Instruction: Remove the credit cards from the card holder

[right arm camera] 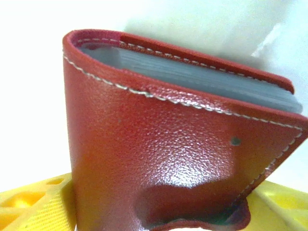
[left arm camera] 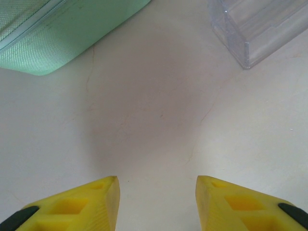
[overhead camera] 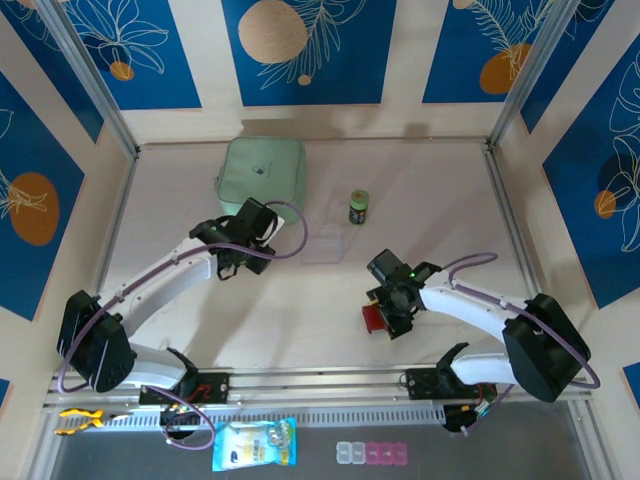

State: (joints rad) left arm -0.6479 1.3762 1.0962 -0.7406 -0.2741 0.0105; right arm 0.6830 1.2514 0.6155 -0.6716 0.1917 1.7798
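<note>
Red card holder is sitting folded at the table's right, no credit cards out yet. Right gripper is straddling it, clamping or not I cannot tell; left gripper is hovering spread, empty.

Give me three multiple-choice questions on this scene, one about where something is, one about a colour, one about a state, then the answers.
1. Where is the red card holder? A hanging on the wall; B between the right gripper's fingers; C off the table.
2. What colour is the square soft case? A black; B orange; C mint green.
3. The card holder is: A folded shut; B spread open flat; C torn in two.
Answers: 1 B, yellow fingers flank it in the right wrist view; 2 C, plain from above; 3 A, its covers lie closed together.
</note>
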